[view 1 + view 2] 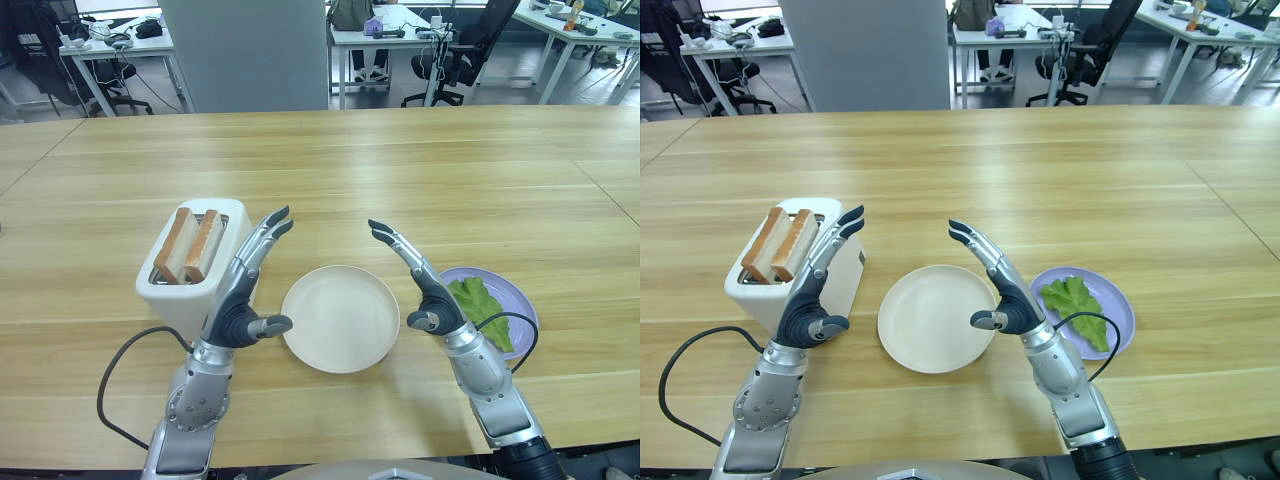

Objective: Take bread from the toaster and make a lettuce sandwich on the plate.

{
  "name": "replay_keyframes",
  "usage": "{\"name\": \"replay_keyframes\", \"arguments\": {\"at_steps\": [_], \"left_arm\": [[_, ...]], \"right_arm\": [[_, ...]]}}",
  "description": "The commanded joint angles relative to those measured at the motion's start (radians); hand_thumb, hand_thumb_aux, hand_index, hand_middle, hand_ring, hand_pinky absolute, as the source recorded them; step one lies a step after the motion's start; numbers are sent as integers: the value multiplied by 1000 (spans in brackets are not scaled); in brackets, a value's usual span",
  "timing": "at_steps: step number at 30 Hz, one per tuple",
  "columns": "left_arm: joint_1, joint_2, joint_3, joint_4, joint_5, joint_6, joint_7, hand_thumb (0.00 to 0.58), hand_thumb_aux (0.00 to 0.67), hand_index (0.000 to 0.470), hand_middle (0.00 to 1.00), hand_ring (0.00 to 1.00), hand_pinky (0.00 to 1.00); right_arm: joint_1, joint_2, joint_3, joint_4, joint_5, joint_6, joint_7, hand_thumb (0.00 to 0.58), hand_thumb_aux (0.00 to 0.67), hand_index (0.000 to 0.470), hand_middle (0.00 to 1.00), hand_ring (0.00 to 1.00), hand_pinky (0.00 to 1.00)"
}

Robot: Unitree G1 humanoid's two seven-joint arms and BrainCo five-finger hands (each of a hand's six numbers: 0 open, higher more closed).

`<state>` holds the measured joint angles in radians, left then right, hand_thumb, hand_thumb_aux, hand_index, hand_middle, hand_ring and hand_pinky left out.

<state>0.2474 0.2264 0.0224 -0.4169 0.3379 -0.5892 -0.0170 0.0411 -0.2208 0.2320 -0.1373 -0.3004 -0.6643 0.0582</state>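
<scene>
Toaster (170, 292) sits left on the wooden worktop (380, 170): white, two slots. Two bread slices (178, 245) stand side by side in the slots, tops well clear of the casing, leaning slightly left. Black cable (103, 385) loops from the left wrist toward the near edge.

Cream plate (340, 320) is at centre, just right of the toaster, nothing on it. Lilac plate (505, 278) is close beside it on the right, small gap between them. Lettuce leaf (478, 302) lies flat on the lilac plate.

Left hand (240, 300) is raised right beside the toaster's right wall; can't tell if it touches. Its fingers (268, 232) are straight and wide, holding nothing, thumb out toward the cream plate.

Right hand (428, 298) is over the gap between the two plates, fingers (390, 238) extended and wide, holding nothing. Palms face each other across the cream plate. Thin dark cable (518, 325) curves from the right wrist over the lilac plate's near rim.
</scene>
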Motion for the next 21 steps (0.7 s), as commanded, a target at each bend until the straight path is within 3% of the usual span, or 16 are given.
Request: {"name": "replay_keyframes", "arguments": {"at_steps": [1, 15, 21], "left_arm": [[-11, 1, -7, 10, 10, 8, -3, 0, 0, 0, 0, 0, 0], [-27, 6, 5, 35, 18, 8, 4, 0, 0, 0, 0, 0, 0], [-71, 66, 192, -40, 185, 186, 37, 0, 0, 0, 0, 0, 0]], "right_arm": [[-13, 2, -5, 18, -1, 5, 6, 0, 0, 0, 0, 0, 0], [-16, 8, -8, 17, -13, 11, -2, 0, 0, 0, 0, 0, 0], [1, 14, -14, -11, -10, 27, -6, 0, 0, 0, 0, 0, 0]]}}
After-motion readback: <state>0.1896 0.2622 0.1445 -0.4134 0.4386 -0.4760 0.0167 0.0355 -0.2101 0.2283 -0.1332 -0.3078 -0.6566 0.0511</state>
